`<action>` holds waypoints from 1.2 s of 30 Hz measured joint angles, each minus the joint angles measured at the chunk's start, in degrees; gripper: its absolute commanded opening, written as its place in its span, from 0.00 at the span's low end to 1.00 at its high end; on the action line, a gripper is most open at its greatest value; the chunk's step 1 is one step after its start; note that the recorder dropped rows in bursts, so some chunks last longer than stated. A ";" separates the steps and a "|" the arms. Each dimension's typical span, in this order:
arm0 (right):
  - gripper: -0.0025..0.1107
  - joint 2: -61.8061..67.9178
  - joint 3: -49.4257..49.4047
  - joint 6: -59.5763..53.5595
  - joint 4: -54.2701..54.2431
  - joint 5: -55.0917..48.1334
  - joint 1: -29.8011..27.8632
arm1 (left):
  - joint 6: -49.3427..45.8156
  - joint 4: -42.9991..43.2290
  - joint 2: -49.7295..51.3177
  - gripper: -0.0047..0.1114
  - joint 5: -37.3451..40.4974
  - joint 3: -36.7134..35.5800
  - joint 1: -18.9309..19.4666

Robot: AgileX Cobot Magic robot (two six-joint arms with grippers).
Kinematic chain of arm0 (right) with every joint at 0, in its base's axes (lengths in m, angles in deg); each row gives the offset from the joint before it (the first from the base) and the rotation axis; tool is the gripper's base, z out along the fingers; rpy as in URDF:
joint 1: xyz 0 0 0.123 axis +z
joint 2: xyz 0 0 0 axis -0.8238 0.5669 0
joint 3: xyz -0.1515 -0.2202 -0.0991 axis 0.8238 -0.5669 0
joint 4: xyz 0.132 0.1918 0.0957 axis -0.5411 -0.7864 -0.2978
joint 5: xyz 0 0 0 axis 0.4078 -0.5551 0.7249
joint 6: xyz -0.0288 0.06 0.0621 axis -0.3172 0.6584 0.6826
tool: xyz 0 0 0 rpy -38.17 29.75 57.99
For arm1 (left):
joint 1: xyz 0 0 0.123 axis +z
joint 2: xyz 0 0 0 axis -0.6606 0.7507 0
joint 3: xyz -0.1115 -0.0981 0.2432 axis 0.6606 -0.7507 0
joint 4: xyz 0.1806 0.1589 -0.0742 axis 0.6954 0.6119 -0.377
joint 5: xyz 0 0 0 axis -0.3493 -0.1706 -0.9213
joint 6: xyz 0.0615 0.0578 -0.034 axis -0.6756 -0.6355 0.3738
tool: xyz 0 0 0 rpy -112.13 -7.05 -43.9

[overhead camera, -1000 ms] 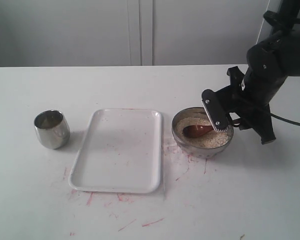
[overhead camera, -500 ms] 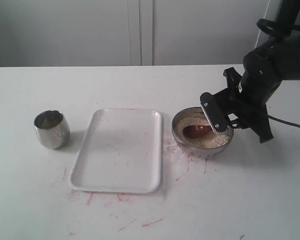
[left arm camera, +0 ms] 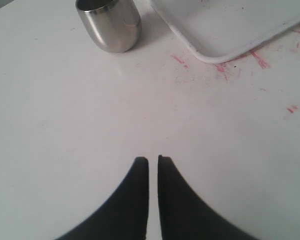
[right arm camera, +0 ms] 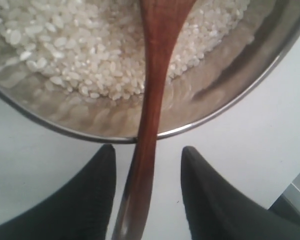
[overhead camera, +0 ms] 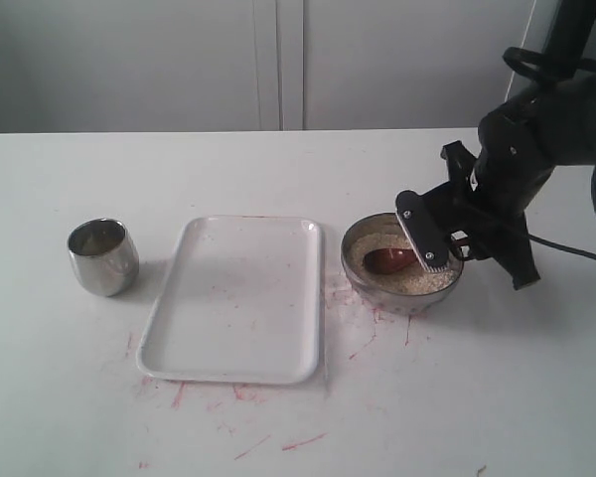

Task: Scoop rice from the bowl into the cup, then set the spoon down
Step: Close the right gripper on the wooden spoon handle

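Edges closer, right tool (right arm camera: 147, 148) gaping astride dark wooden spoon (right arm camera: 157, 75), holding nothing; risks skewed closing flicking pale rice (right arm camera: 65, 50) from round metal bowl (right arm camera: 230, 102).

The cup (left arm camera: 110, 25) and bowl (right arm camera: 215, 87) are mirror-bright metal, the spoon (right arm camera: 155, 75) glossy dark wood, the tray (overhead camera: 233, 298) smooth white plastic.

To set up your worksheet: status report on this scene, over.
Right gripper open, fingers straddling spoon handle, no grip. Left gripper slightly open, near cup. Spoon lies in rice, handle over bowl rim. Tray sits between bowl and cup.
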 measured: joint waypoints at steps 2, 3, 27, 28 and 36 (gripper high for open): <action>0.38 0.39 0.00 0.11 0.00 0.00 0.00 | 0.00 0.00 0.00 0.16 0.00 0.00 0.00; 0.37 0.61 0.00 0.11 0.00 0.00 0.00 | 0.00 0.00 0.00 0.16 0.00 0.00 0.00; 0.27 1.04 0.00 1.49 2.93 -1.34 0.00 | 0.00 0.00 0.00 0.16 0.00 0.00 0.00; 0.27 1.04 0.00 1.49 2.92 -1.34 0.00 | 0.00 0.00 0.00 0.16 0.00 0.00 0.00; 0.27 0.32 0.00 1.49 3.01 -1.34 0.00 | 0.00 0.00 0.00 0.16 0.00 0.00 0.00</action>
